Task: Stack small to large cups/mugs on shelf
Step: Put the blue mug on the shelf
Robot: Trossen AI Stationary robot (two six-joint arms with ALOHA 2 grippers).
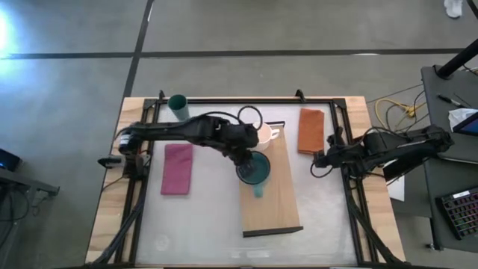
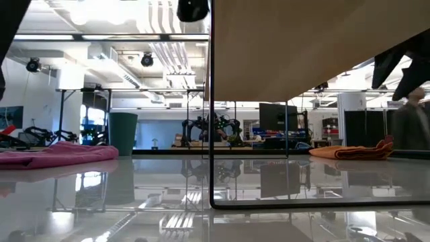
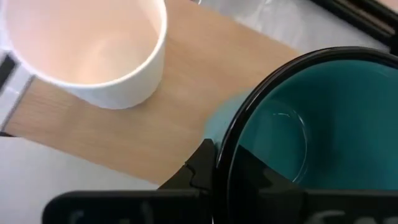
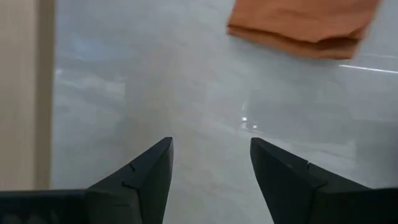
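The light-wood shelf [image 1: 270, 190] stands mid-table on thin dark legs [image 2: 211, 134]. The small white mug [image 1: 267, 134] stands on its base at the shelf's far end and also shows in the left wrist view [image 3: 93, 50]. The wide teal mug [image 1: 255, 172] is over the shelf just nearer, its handle [image 1: 259, 191] toward the near edge. My left gripper [image 1: 248, 160] is shut on it. The dark green tumbler [image 1: 178, 105] stands upright at the table's far left. My right gripper [image 4: 211, 168] is open and empty over bare table at the right. My left gripper holds the teal mug by its wall at the dark rim [image 3: 225, 146], on the mug's left side. One finger [image 3: 200, 167] is outside and the other is inside the hollow. The fingers come from above. The mug is upright, mouth up; whether its base is on the shelf I cannot tell.
A magenta cloth [image 1: 177, 169] lies left of the shelf, and an orange cloth [image 1: 311, 130] lies at the far right. A dark frame [image 1: 345, 134] runs around the table top. Bare glossy table shows between the shelf and my right gripper.
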